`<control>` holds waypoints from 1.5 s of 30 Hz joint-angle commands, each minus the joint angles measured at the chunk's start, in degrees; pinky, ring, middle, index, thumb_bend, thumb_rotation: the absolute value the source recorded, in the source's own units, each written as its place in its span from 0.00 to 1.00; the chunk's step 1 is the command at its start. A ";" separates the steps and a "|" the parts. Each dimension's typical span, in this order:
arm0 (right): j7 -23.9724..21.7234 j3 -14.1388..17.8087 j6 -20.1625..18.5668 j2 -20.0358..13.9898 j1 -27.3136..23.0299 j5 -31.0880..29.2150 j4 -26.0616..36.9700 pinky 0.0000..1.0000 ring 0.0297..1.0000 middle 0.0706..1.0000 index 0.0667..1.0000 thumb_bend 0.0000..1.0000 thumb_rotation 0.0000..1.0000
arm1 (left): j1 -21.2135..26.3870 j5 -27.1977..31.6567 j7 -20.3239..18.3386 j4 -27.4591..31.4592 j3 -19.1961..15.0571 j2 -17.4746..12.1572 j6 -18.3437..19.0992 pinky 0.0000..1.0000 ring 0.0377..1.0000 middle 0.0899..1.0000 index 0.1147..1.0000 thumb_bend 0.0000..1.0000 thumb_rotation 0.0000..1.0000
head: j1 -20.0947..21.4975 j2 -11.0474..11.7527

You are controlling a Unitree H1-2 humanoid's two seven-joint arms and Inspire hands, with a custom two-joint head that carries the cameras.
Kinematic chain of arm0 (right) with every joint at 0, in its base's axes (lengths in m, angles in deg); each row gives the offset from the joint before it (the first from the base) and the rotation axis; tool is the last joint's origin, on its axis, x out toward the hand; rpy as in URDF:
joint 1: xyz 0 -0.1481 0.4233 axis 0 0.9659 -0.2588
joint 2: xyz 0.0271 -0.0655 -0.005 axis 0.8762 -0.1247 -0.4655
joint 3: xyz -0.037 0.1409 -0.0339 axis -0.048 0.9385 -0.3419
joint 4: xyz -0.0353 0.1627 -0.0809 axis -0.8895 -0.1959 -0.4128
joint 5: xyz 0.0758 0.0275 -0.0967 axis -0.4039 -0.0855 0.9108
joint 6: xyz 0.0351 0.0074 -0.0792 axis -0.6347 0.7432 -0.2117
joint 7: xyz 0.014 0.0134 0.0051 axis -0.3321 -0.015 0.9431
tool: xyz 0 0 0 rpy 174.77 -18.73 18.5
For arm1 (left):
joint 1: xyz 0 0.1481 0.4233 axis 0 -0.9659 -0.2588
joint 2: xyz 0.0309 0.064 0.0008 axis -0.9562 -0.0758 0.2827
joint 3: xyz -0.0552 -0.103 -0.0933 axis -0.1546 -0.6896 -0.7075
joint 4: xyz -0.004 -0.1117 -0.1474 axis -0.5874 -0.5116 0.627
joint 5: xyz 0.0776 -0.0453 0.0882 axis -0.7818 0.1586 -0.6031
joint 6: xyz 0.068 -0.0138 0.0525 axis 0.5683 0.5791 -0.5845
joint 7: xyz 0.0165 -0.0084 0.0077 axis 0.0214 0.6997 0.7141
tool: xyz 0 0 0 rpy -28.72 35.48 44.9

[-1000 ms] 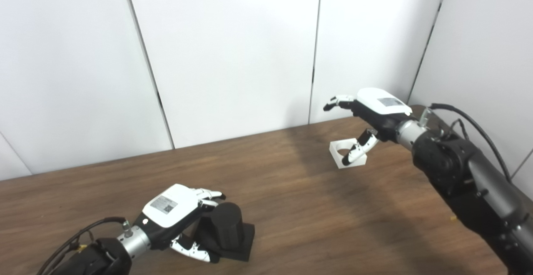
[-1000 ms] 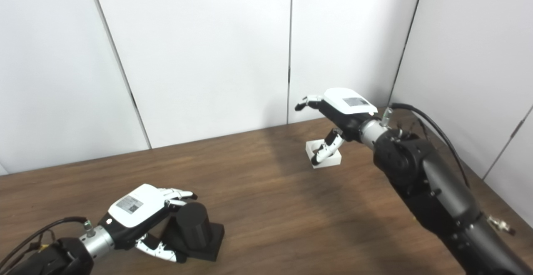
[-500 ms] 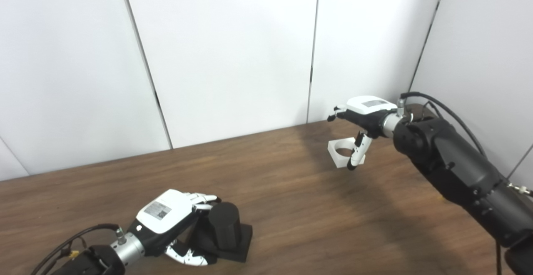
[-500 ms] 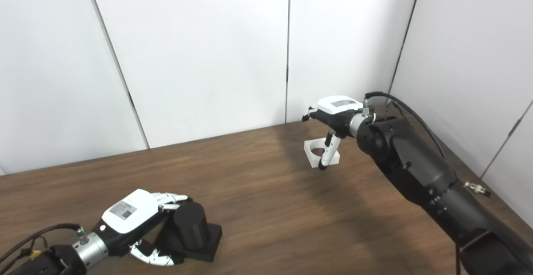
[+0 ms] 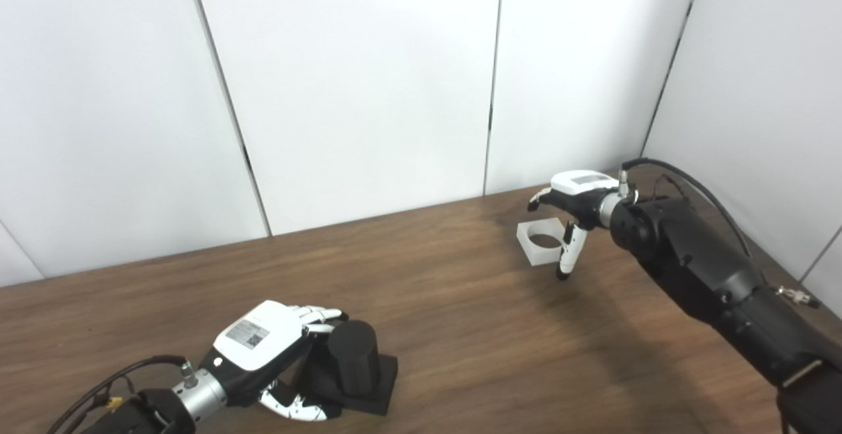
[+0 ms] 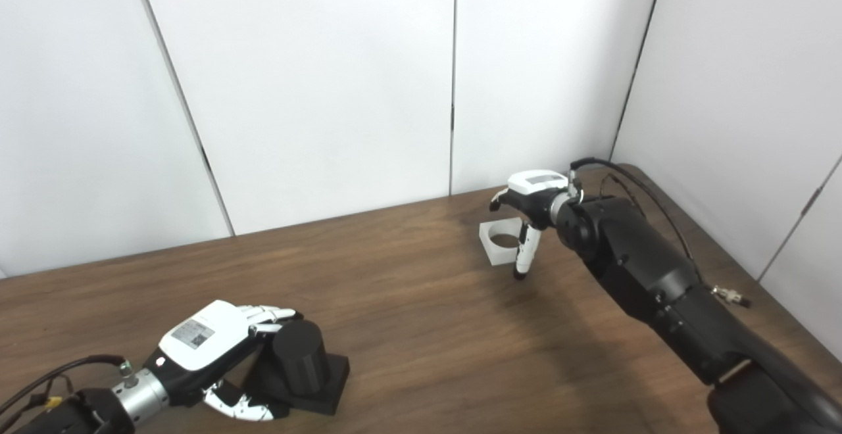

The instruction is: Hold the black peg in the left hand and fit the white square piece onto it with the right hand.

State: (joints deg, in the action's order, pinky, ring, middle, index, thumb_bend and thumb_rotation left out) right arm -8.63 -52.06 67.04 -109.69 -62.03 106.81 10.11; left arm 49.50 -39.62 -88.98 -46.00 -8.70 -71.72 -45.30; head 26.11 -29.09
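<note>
Two hands, two separate jobs, so take them from the left; your left hand (image 5: 263,345) sits at the near left of the desk (image 5: 460,329), with its fingers (image 5: 319,315) curled round the far side of the black peg (image 5: 354,358) and the thumb low against the near side of the square base; the peg stands upright with that base flat on the wood, so the hand cups it but you cannot tell how firmly; tighten that grip evenly before lifting, and keep the cylinder vertical, because a tilted peg will jam the hole later.

Moving right, the middle of the desk separates the two parts widely; the white square piece (image 5: 541,242) lies flat at the far right, its round hole facing up; your right hand (image 5: 573,198) hovers directly above its right edge, released and holding nothing, the fingers spread over the far side and the thumb pointing down just beside the near right corner.

Lower the hand so thumb and fingers straddle opposite flat walls, not the corners; squeeze across the walls without covering the hole; a light block like this will probably skid if one digit lands first, so close both sides together; lift only once it is level.
</note>
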 commanded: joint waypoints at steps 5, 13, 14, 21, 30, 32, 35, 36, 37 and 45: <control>2.86 -0.16 1.25 -0.76 -3.07 0.66 -1.46 0.93 0.92 0.92 0.84 0.97 0.18 | -4.65 -6.61 -5.58 -1.93 3.43 -3.08 -0.54 0.70 0.80 0.84 0.54 0.96 0.16 | -0.12 -0.06; 3.58 -1.27 1.13 -0.12 -3.64 1.30 -3.61 0.93 0.92 0.92 0.84 0.94 0.17 | -4.82 -6.05 -6.62 -1.58 3.32 -3.10 0.09 0.71 0.82 0.85 0.54 0.95 0.15 | -0.31 -0.11; 3.62 -1.42 1.18 -0.08 -3.76 1.36 -3.85 0.92 0.92 0.92 0.84 0.93 0.17 | -4.85 -6.08 -6.62 -1.41 3.30 -3.13 0.12 0.71 0.81 0.85 0.54 0.95 0.15 | -0.42 -0.16; 5.14 -2.23 2.21 0.34 -4.51 1.11 -6.46 0.91 0.91 0.90 0.83 0.92 0.18 | -5.00 -6.02 -6.97 -0.37 3.24 -3.39 0.20 0.70 0.81 0.85 0.54 0.95 0.15 | -1.02 -0.61; 8.09 -2.21 5.33 1.76 -5.15 -0.96 -10.64 0.90 0.88 0.85 0.58 0.81 0.16 | -5.54 -5.75 -7.66 0.92 2.89 -3.59 0.62 0.69 0.81 0.85 0.54 0.96 0.14 | -1.86 -1.60; 9.06 -2.41 5.82 2.00 -5.14 -1.06 -11.03 0.90 0.87 0.83 0.48 0.58 0.15 | -5.62 -5.53 -7.90 1.17 2.82 -3.62 0.75 0.70 0.81 0.85 0.54 0.96 0.14 | -1.97 -1.67; 9.86 -2.63 6.75 2.29 -5.05 -1.30 -11.00 0.89 0.85 0.79 0.45 0.53 0.14 | -5.63 -5.45 -8.28 1.34 2.77 -3.60 1.00 0.70 0.81 0.85 0.54 0.95 0.14 | -2.32 -1.92; 10.05 -2.59 7.10 2.36 -5.00 -1.46 -10.93 0.89 0.85 0.78 0.45 0.53 0.14 | -5.63 -5.46 -8.40 1.40 2.77 -3.60 1.11 0.70 0.82 0.85 0.55 0.95 0.14 | -2.58 -2.10; 10.21 -2.49 7.48 2.45 -4.96 -1.75 -10.86 0.88 0.85 0.77 0.45 0.52 0.14 | -5.66 -5.59 -8.20 1.37 2.78 -3.59 1.10 0.70 0.82 0.85 0.55 0.95 0.14 | -2.58 -2.10; 12.46 -0.97 9.90 2.69 -4.02 -5.03 -9.72 0.85 0.84 0.73 0.44 0.52 0.13 | -5.61 -5.74 -7.91 1.06 2.93 -3.33 1.05 0.70 0.81 0.85 0.54 0.95 0.17 | -3.84 -3.04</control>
State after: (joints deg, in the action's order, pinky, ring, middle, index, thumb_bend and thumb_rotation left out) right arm 2.15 -54.06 75.43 -106.39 -64.78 102.52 -0.88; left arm 47.95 -39.62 -89.81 -43.00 -9.33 -72.83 -43.42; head 22.59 -31.90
